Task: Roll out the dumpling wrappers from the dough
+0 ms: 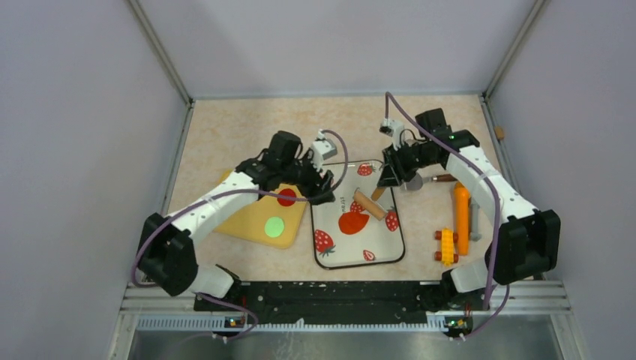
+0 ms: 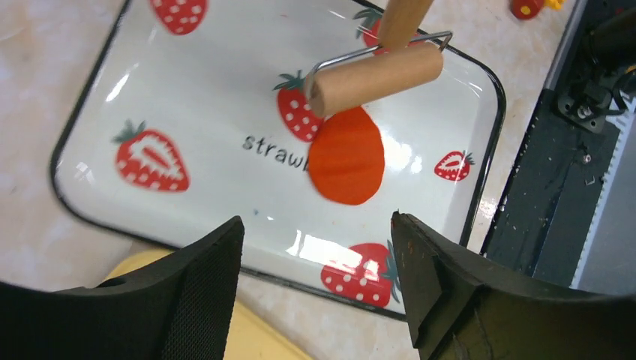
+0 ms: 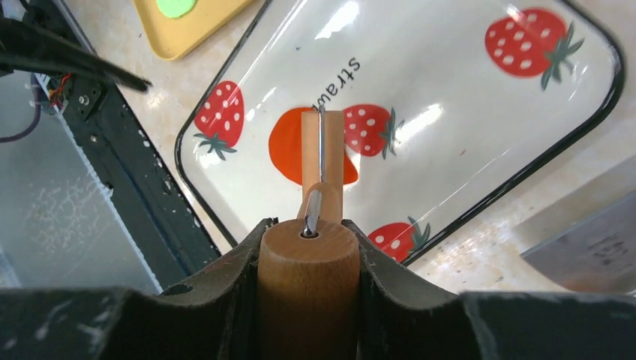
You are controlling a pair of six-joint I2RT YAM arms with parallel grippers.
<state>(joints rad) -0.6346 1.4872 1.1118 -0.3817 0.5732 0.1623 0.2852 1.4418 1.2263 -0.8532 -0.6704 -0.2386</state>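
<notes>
The dough is a flat orange-red oval on the strawberry tray. A wooden roller hangs above its far edge, and my right gripper is shut on the roller's handle. In the right wrist view the roller barrel lies over the dough. My left gripper hovers open over the tray's left rim with nothing between its fingers. The left wrist view shows the dough under the roller. Two dumpling wrappers, red and green, lie on the yellow board.
An orange cylinder and a yellow toy brick lie right of the tray. A grey metal blade sits beside the tray's far corner. The black base rail runs along the near edge, and walls close in the table.
</notes>
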